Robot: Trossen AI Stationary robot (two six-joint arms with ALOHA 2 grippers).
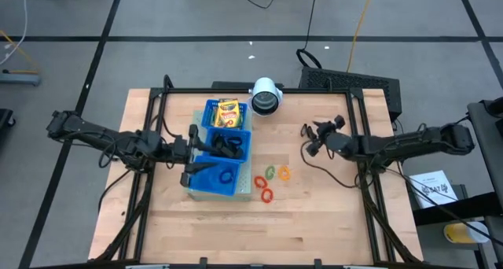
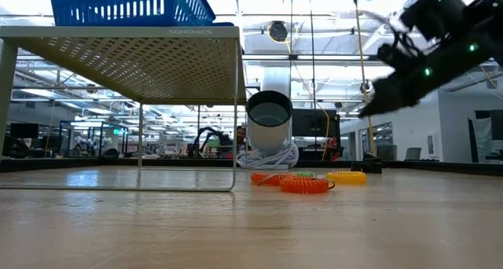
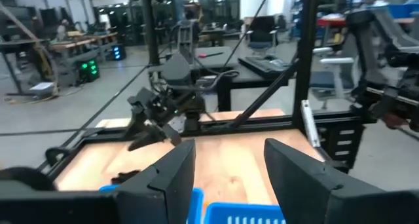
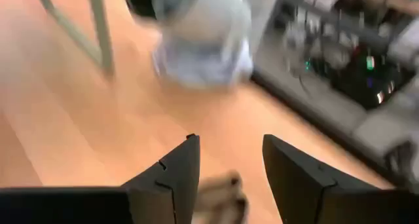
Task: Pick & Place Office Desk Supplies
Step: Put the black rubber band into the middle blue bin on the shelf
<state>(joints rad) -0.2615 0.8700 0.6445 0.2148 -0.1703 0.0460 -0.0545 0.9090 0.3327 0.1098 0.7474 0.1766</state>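
Observation:
The blue tray stands on a perforated metal shelf. Its far compartment holds a yellow-and-green crayon box, the middle one black clips, the near one a ring. Several coloured rings lie on the table right of the tray. My left gripper is open at the tray's left side, above its rim, with nothing between the fingers. My right gripper hangs open over the table, right of the rings and above them.
A white cylinder with a dark centre stands at the table's far edge, beyond the tray. The shelf's thin legs reach down to the table. Bare wood lies along the near edge. A black box sits at the far right.

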